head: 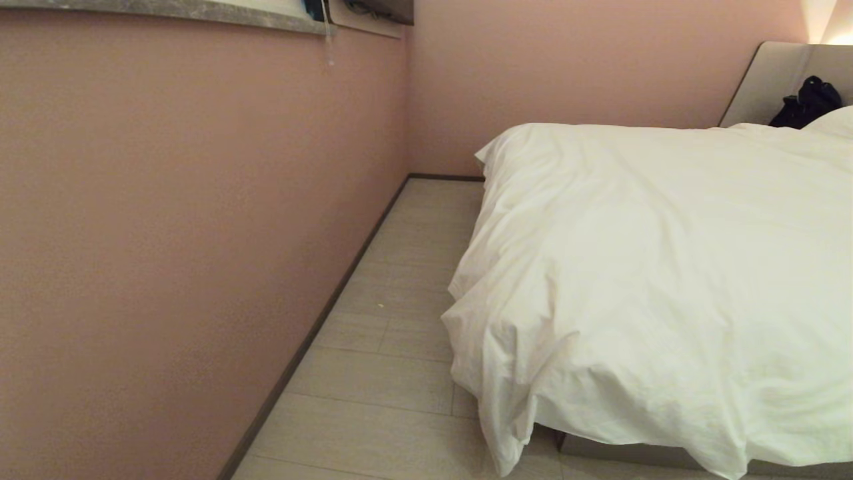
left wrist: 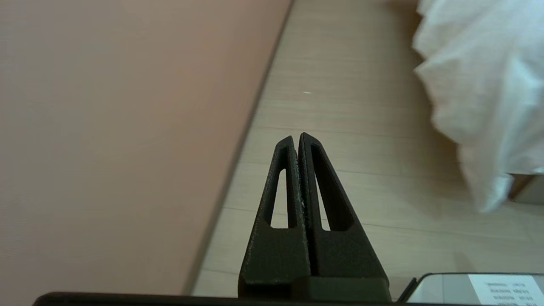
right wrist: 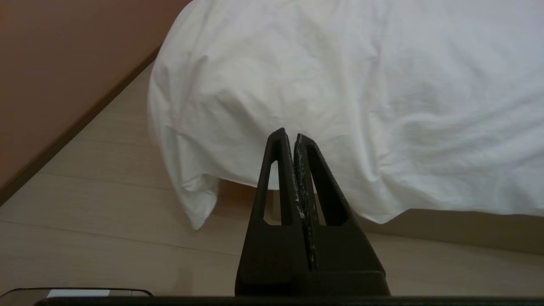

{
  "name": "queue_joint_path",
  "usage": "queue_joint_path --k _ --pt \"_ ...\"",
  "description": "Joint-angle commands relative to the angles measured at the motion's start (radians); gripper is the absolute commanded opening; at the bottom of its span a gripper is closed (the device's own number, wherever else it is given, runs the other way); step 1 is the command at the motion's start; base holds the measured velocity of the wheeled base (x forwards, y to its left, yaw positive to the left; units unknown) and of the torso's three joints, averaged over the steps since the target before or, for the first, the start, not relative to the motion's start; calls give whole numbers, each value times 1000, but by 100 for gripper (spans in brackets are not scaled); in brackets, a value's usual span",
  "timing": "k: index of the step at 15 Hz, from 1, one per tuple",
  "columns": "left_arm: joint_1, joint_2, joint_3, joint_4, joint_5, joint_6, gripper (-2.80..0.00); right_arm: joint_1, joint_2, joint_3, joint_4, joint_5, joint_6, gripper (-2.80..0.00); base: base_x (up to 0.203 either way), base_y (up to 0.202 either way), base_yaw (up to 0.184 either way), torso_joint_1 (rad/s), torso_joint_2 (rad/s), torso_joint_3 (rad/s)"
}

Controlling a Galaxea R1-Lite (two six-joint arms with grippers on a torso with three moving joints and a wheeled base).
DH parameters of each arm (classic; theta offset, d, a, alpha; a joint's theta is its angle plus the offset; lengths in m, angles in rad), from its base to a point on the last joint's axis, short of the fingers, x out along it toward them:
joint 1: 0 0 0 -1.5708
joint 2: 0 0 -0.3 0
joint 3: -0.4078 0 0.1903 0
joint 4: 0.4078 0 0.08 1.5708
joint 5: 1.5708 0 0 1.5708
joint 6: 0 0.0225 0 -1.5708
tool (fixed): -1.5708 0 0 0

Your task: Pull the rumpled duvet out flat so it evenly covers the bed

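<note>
Pink wall [head: 200, 200] | bed [head: 666, 457] – duvet [head: 666, 267] draped | grippers closed

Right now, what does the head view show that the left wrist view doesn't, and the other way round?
Only the head view: the headboard, a pillow, a black item beside it, and the duvet's broad top across the bed. Only the left wrist view: the left gripper, shut, empty, above the floor. Both: pink wall, pale plank floor and the duvet's corner hanging over the bed's edge.
</note>
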Motion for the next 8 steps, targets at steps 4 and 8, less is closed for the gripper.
queue_joint_path --k 4,8 --pt "0 2 2 -1 0 0 -280 0 0 0 0 0 0 -280 0 194 0 1 2 2" --pt "0 1 2 -2 -2 -3 -280 0 0 0 0 0 0 -280 0 66 1 3 -1 2"
